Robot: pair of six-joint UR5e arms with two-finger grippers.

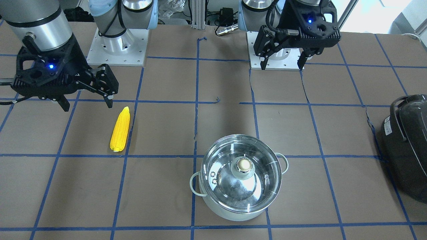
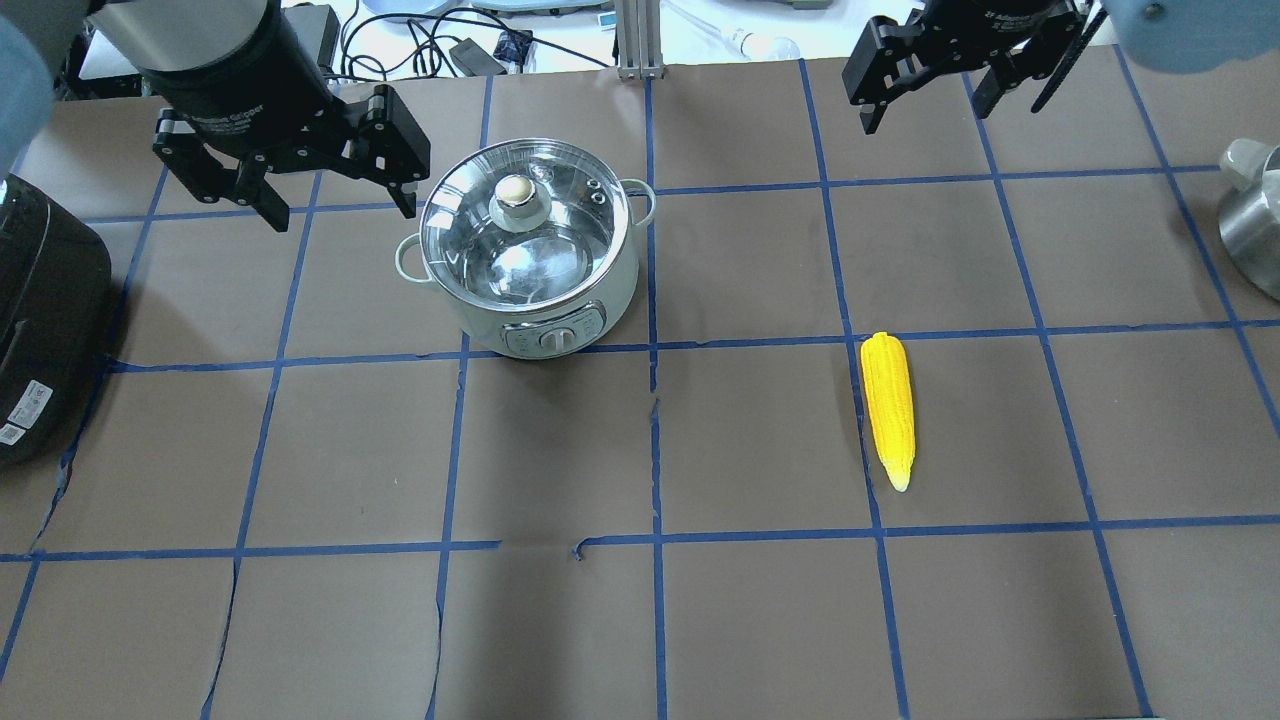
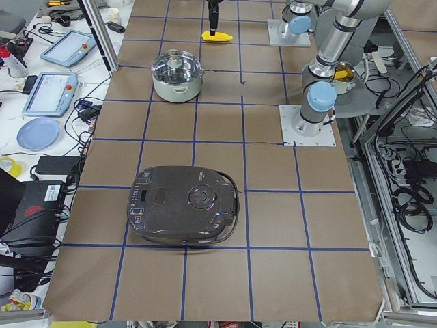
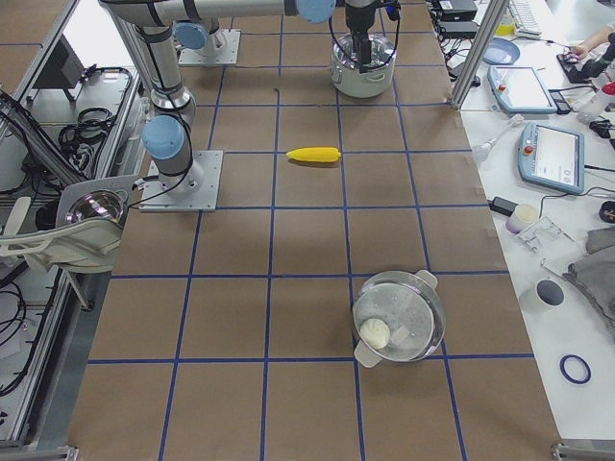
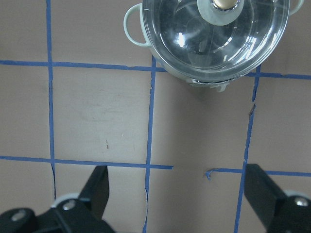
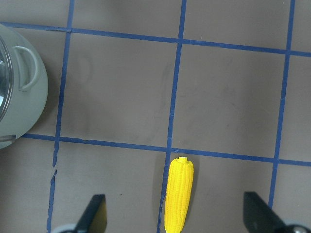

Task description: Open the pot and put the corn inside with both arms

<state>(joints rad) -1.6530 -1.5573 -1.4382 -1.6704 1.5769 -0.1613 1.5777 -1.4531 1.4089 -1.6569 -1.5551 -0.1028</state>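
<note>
The corn (image 2: 888, 405) is being shown flat on the surface (image 2: 700, 620), tip pointed toward the robot. Left hand (image 2: 340, 212) and right hand (image 2: 925, 118) are being held wide open, empty.

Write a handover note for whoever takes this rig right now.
Left end effector: open, empty, in the air beside the pot.
Right end effector: open, empty, in the air near the corn.
Pot: on the table, lid on it.
Corn: lying flat on the table, apart from the pot.
Done: nothing yet.
Left: lift the lid, grasp the corn, put it in the pot.
</note>
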